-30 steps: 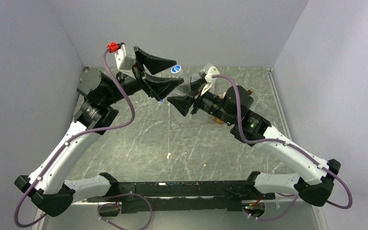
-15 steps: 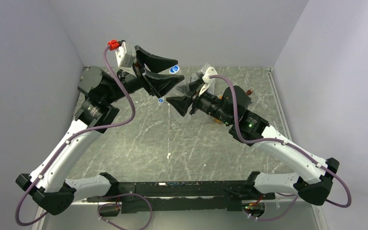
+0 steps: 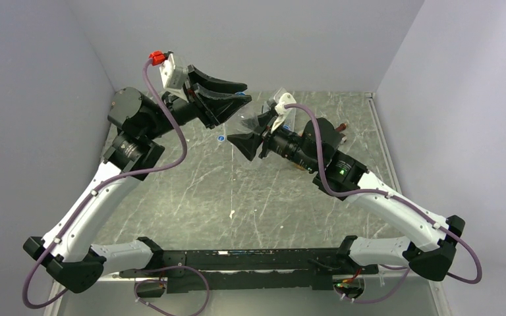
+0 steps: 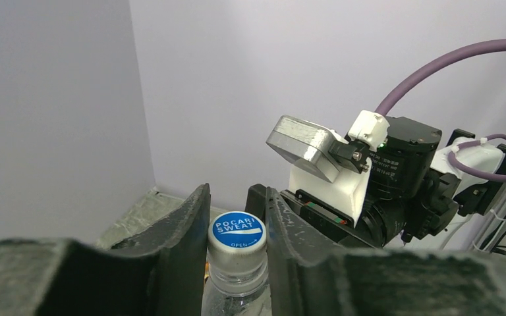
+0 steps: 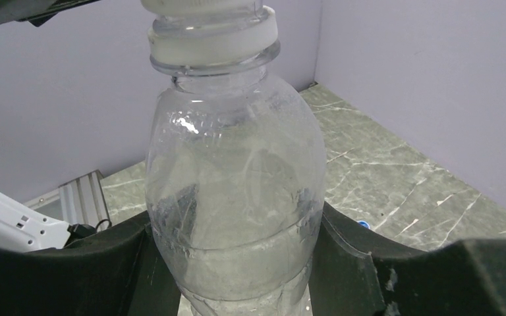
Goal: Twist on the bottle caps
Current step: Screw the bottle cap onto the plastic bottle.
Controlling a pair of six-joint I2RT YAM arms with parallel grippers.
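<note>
The left gripper (image 4: 236, 217) jaws pinch a round blue plastic cap (image 4: 238, 234). The right wrist view shows the right gripper (image 5: 234, 227) jaws squeezing the clear plastic bottle (image 5: 234, 164).

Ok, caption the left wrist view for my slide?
Left tool clamps the blue cap sitting on the clear bottle.

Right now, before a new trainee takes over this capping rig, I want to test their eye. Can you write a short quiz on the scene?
1. True or false: the right gripper clamps the clear bottle around its body.
2. The blue Pocari Sweat cap sits: A) on the bottle's neck, B) on the table, C) in a box?
3. Which gripper's fingers flank that cap?
Key: 1 true; 2 A; 3 left gripper.
</note>
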